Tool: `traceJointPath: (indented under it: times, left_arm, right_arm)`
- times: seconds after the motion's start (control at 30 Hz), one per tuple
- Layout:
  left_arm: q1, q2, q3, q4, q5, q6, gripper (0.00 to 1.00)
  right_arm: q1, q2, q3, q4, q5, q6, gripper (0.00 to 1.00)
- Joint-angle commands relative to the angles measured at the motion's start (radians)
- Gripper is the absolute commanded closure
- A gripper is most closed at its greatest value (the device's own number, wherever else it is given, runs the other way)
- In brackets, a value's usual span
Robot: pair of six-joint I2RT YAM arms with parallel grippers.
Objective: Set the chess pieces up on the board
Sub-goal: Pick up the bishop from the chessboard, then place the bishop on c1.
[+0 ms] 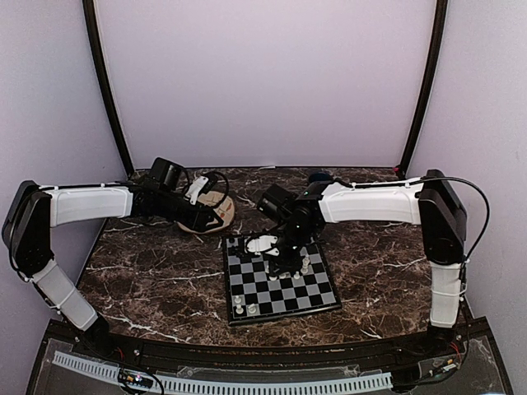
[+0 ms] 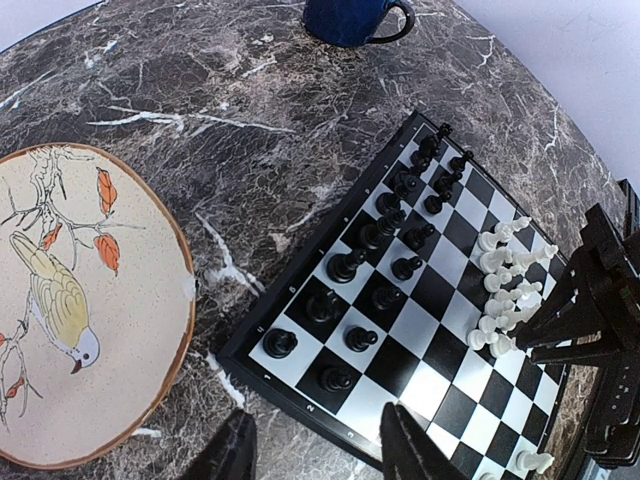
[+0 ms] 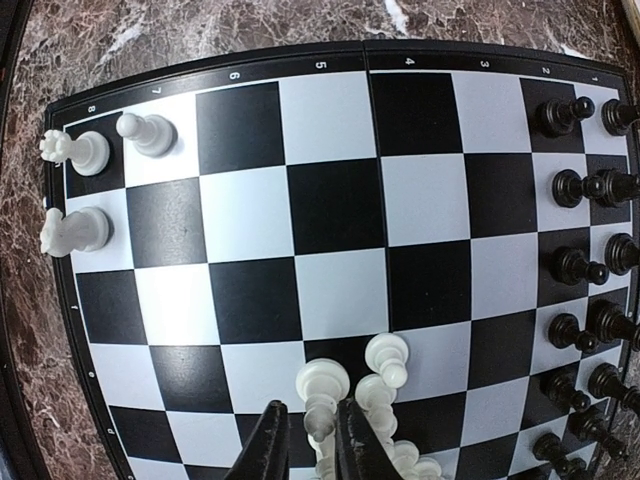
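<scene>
The board [image 1: 284, 294] lies at the table's middle. Black chess pieces [image 2: 390, 220] stand in two rows along its far side, also at the right edge of the right wrist view [image 3: 585, 260]. A bunch of white pieces [image 2: 505, 290] crowds a few squares under my right gripper [image 1: 284, 257]. That gripper [image 3: 310, 405] has its fingers partly open around one white piece [image 3: 322, 385] from the bunch. Three more white pieces [image 3: 90, 150] stand at a board corner. My left gripper [image 2: 318, 415] hangs open and holds nothing, over the board's rim beside the plate.
A round beige plate [image 2: 100, 300] with a bird painted on it lies left of the board, under my left arm [image 1: 90, 204]. A dark blue cup [image 2: 350, 18] stands at the back of the marble table. Walls close the table in on three sides.
</scene>
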Motion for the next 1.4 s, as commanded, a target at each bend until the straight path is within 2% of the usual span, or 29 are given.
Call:
traceJointPath:
  times: [0.0, 0.27, 0.47, 0.63, 0.9, 1.37]
  left_arm:
    - [0.005, -0.041, 0.029, -0.016, -0.007, -0.004, 0.55]
    - [0.004, -0.043, 0.029, -0.019, -0.012, -0.004, 0.55]
    - [0.005, -0.047, 0.029, -0.019, -0.015, -0.002, 0.55]
    - [0.004, -0.051, 0.028, -0.021, -0.017, -0.001, 0.55]
    - [0.005, -0.053, 0.028, -0.023, -0.022, 0.001, 0.55]
    - [0.005, -0.059, 0.026, -0.023, -0.027, 0.001, 0.55]
  right_arm:
    - [0.016, 0.023, 0.029, -0.028, -0.004, -0.005, 0.83]
    - [0.036, 0.031, 0.020, -0.018, 0.020, 0.008, 0.80]
    - [0.040, 0.026, 0.038, -0.033, 0.010, 0.010, 0.93]
    - [0.061, -0.007, 0.044, -0.048, -0.027, 0.015, 0.98]
    - [0.132, -0.030, 0.032, -0.058, -0.113, 0.015, 0.98]
    - [0.159, -0.008, 0.006, -0.062, -0.106, 0.000, 0.97]
